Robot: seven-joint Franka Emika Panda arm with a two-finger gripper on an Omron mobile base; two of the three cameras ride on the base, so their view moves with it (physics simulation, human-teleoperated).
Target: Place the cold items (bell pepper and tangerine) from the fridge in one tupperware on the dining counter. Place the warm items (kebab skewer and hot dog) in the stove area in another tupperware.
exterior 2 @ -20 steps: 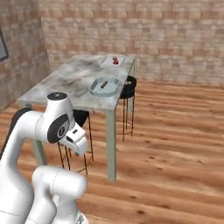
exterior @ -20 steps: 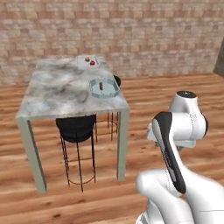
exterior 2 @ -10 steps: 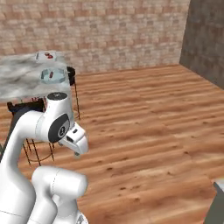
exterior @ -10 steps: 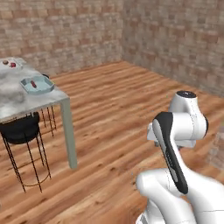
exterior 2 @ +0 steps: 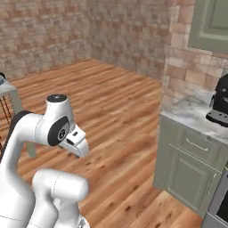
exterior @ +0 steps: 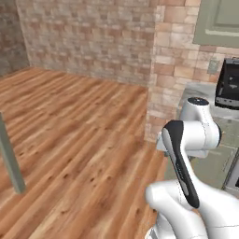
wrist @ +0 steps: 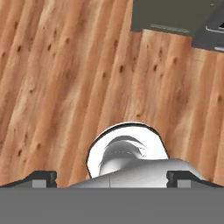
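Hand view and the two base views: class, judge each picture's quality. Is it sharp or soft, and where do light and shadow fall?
Hand view: the wooden floor is evenly lit, its grain soft, with no glare. Left base view: the brick wall is flatly lit and slightly blurry, with hardly any cast shadow. Right base view: the green cabinet front is darker than its marble counter top; edges look soft.

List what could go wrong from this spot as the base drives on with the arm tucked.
1. The green cabinet with its marble counter stands close on the right; a tight turn might clip its corner.
2. The coffee machine sits near the counter's edge, so a bump could shake it.
3. The table leg stands at the left; swinging back could graze it.

The gripper is open and holds nothing.
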